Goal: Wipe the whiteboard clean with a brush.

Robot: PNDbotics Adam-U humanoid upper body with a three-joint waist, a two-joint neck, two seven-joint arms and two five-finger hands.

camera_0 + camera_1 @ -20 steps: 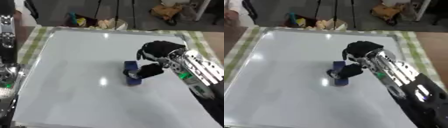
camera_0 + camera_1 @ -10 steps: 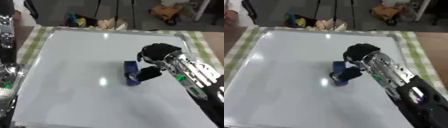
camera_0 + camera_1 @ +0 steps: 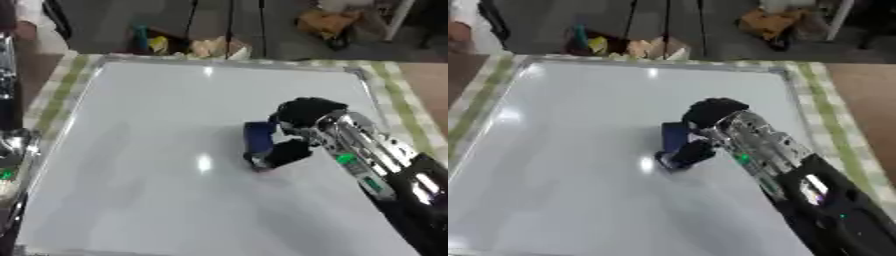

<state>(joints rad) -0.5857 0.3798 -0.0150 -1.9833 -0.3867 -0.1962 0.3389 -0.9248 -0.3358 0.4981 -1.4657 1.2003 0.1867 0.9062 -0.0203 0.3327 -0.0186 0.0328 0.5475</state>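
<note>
The whiteboard [image 3: 149,150] lies flat and fills most of the view, its surface plain white with no marks that I can make out. A blue brush [image 3: 259,142] stands on the board a little right of the middle. My right hand [image 3: 302,120] is curled round it, thumb below and fingers above, the arm coming in from the lower right. Part of my left arm [image 3: 12,150] shows at the left edge; its hand is only partly in sight.
A green checked cloth [image 3: 398,95] lies under the board and shows along its left and right sides. Beyond the far edge are tripod legs [image 3: 229,20], bags and small items on the floor.
The right hand with the brush has stayed near the board's middle, shifting only slightly. The view has hardly changed.
</note>
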